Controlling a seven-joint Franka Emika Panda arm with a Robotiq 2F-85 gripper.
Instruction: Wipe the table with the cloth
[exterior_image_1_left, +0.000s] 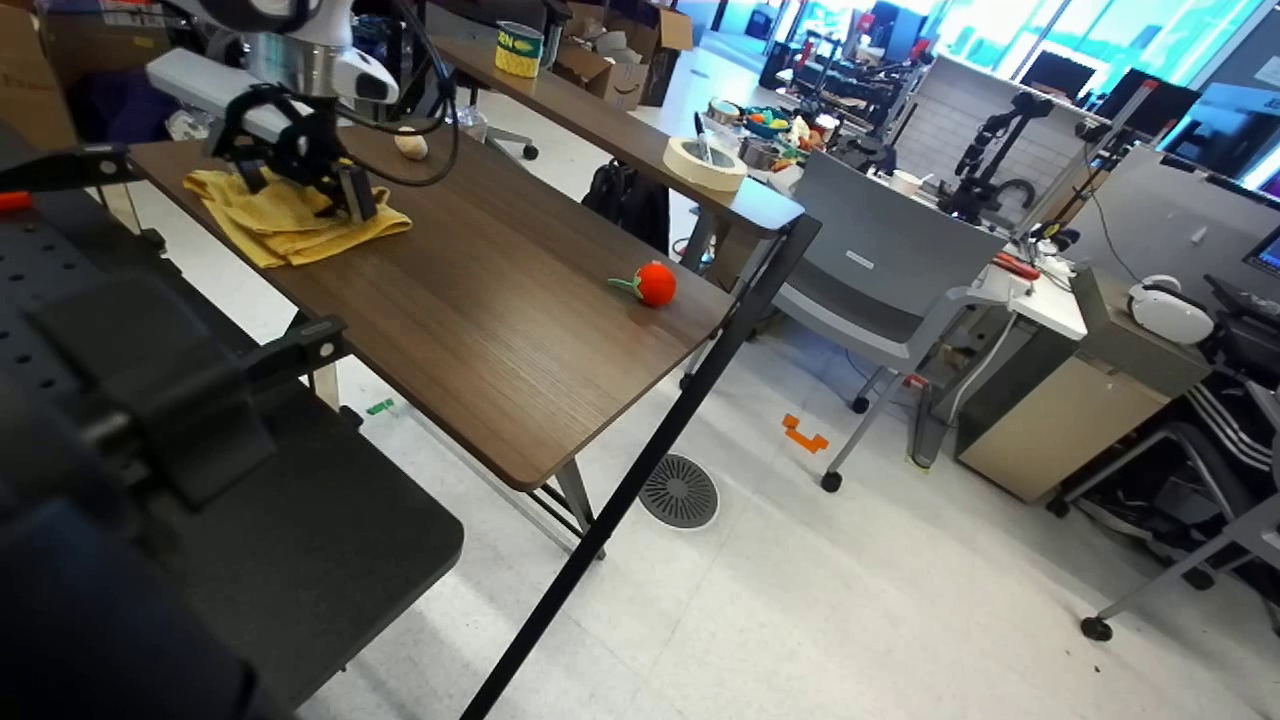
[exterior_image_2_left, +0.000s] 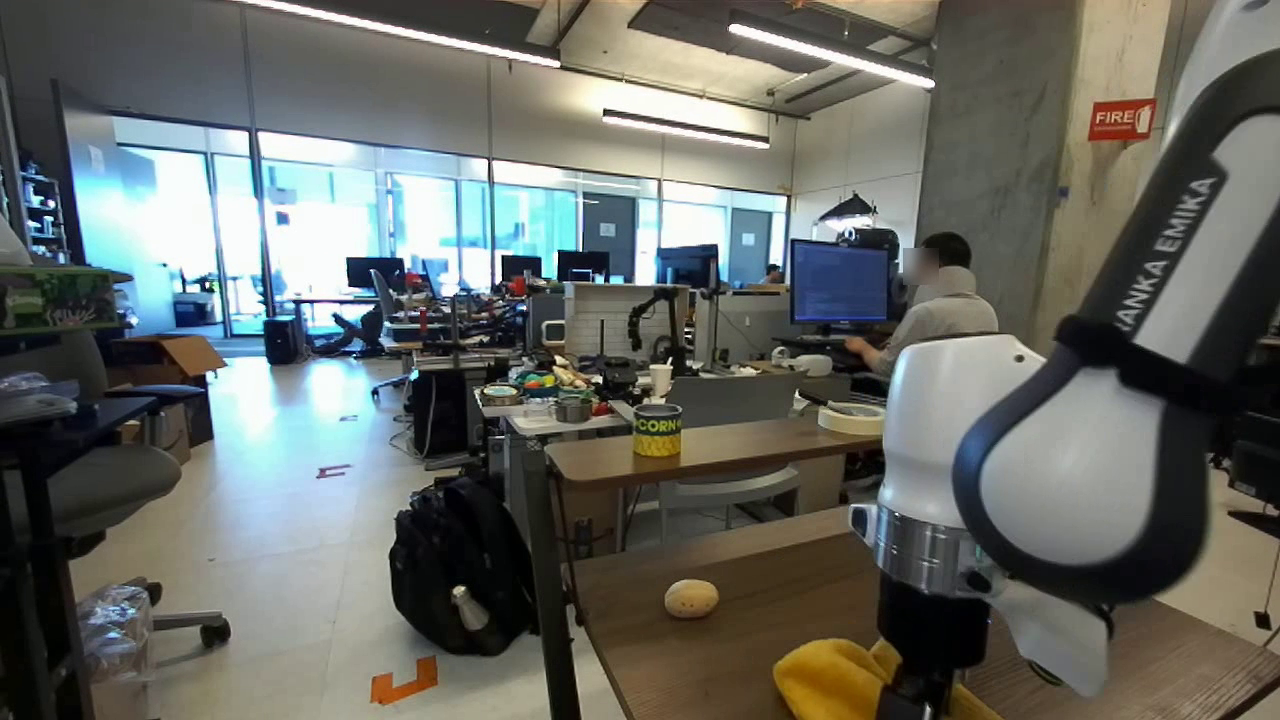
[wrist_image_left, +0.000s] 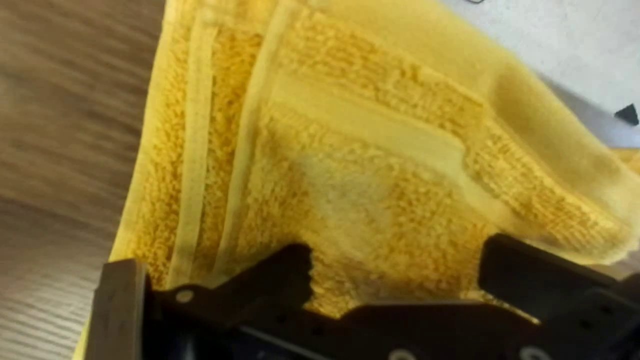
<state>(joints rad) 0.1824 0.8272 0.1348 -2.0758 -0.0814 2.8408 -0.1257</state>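
My gripper (exterior_image_1_left: 305, 190) stood spread wide, holding nothing, down over the yellow cloth (wrist_image_left: 360, 200) by one long edge of the table (exterior_image_1_left: 480, 310); the wrist view showed me the cloth's folds up close, while in an exterior view the white arm (exterior_image_2_left: 940, 430) blocked much of the table. A pale lump (exterior_image_2_left: 691, 598) lay near the closer short edge, a red ball (exterior_image_1_left: 656, 285) toward the corner diagonally across, and a shelf (exterior_image_2_left: 745, 447) along the other long edge bore a can (exterior_image_2_left: 657, 432) and a tape roll (exterior_image_1_left: 700, 178). The top was dark wood grain, with a black backpack (exterior_image_2_left: 460, 570) on the room's pale floor (exterior_image_2_left: 270, 520).
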